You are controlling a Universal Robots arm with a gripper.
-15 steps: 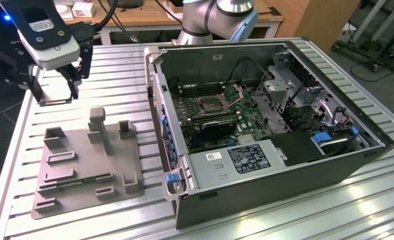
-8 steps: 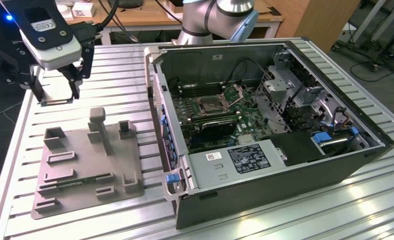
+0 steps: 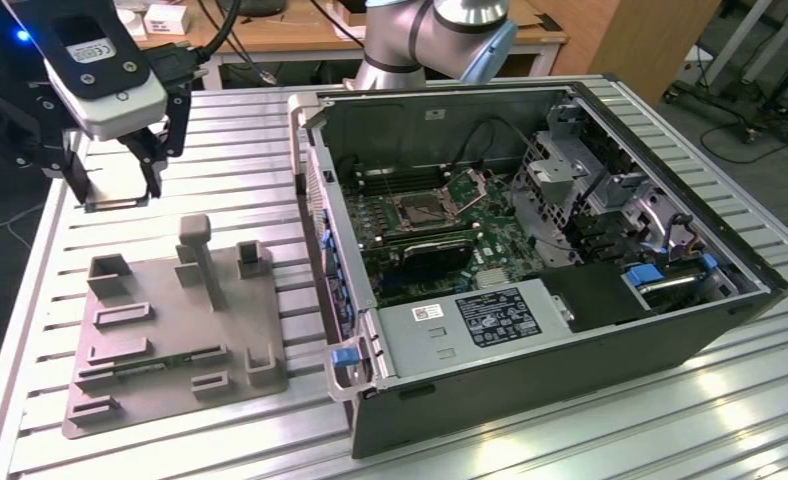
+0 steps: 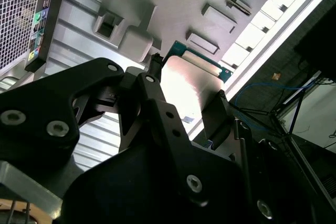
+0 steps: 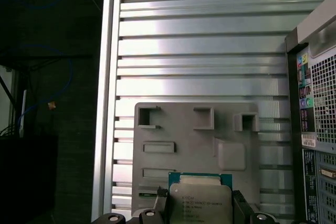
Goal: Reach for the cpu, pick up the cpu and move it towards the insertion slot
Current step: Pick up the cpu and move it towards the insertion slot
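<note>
The gripper [image 3: 117,190] pinches the cpu [image 5: 200,203] between its fingers, the insertion slot [image 3: 425,208] at its three o'clock in the exterior view.

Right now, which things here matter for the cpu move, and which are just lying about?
Job in hand:
gripper, shut on the cpu
insertion slot

Lying about:
grey fixture
green circuit strip
computer case

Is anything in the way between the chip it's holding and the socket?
No: the computer case's side wall stands lower than the cpu in the gripper, and the case is open above the insertion slot.
</note>
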